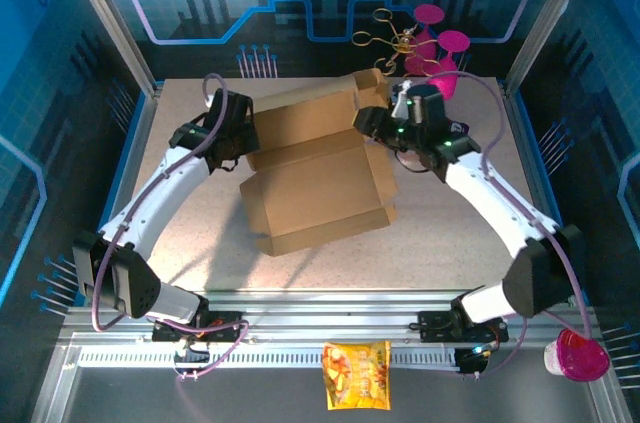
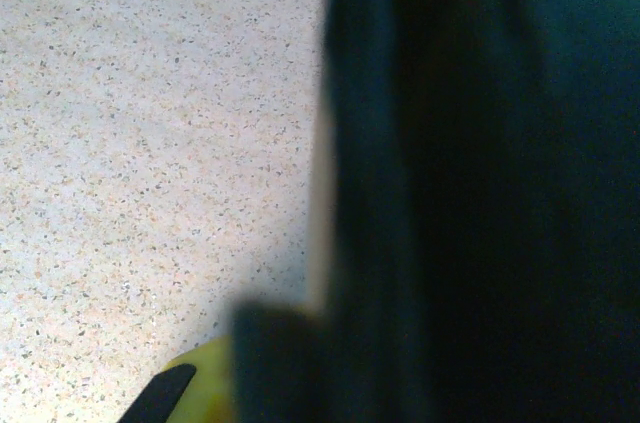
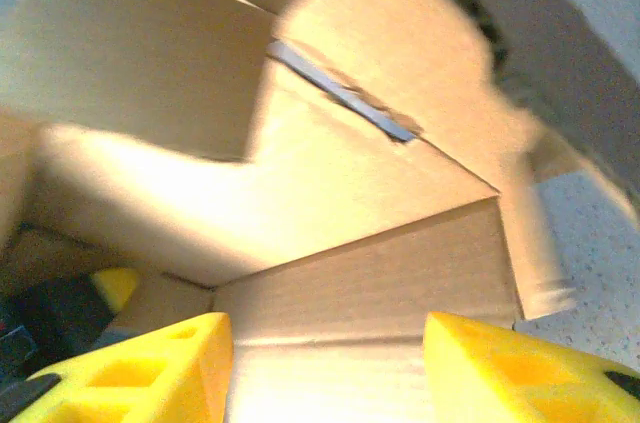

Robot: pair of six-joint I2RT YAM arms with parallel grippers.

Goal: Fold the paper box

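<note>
Paper box (image 1: 315, 188) likely light, stiff; take by flap edges. Left pincer (image 1: 243, 138) pressed together beside it; right pincer (image 3: 325, 373) spread.

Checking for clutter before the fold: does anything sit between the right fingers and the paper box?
Nothing visible does. The right fingers stand apart, right up against the paper box, with bare cardboard directly ahead of them in the wrist view.
</note>
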